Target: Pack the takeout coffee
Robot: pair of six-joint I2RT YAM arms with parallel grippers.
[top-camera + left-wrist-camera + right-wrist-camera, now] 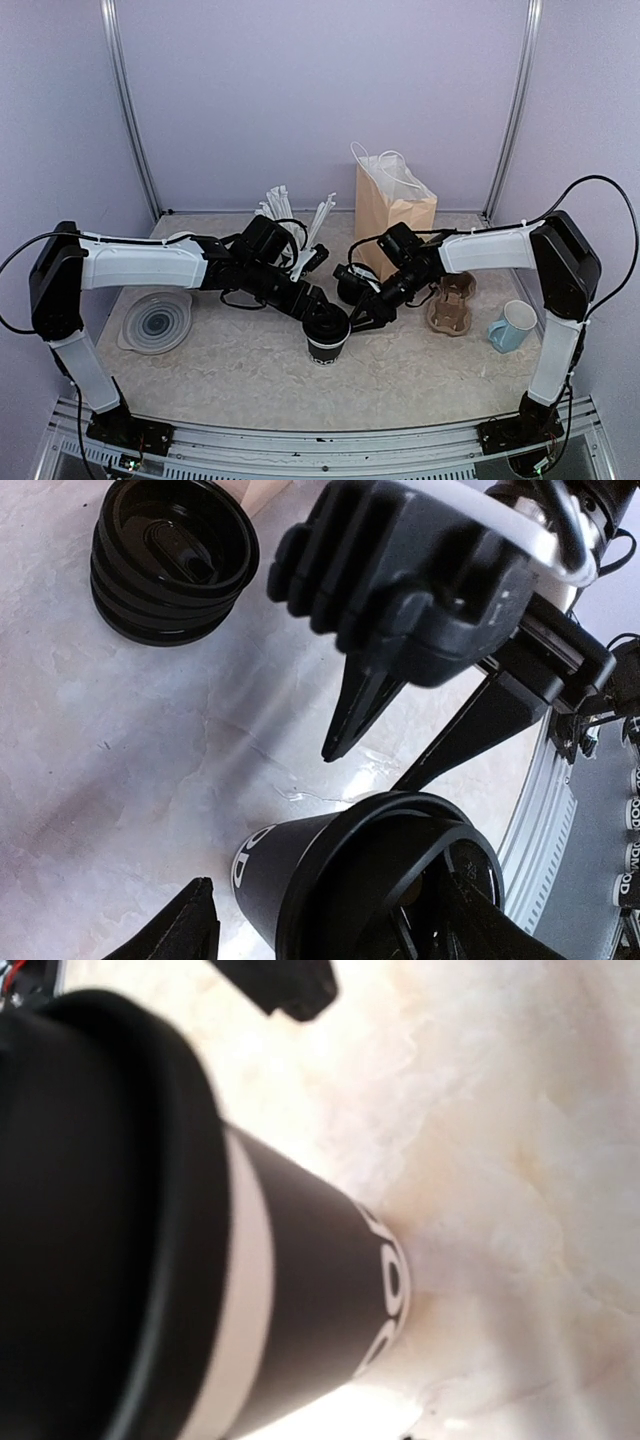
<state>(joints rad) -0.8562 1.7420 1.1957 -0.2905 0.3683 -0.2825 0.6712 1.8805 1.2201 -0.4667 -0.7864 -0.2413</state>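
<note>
At the back of the table [250, 375] a paper bag [392, 215] stands open, with a cardboard carrier [450, 305] near it, holes unfilled. Out front sits the coffee cup [327, 340], lidded, upright, unpacked. The left gripper [322, 312] straddles its lid, jaws wide, not gripping. The right gripper [365, 770] hangs beside it, part-open, empty. Lifting and bagging seem still undone.

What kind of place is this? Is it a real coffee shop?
Probably not: it looks like a robot test booth set up as a coffee counter. A left arm and a right arm work between bare lilac walls, with a paper bag, a cardboard cup carrier and a lidded coffee cup.
</note>
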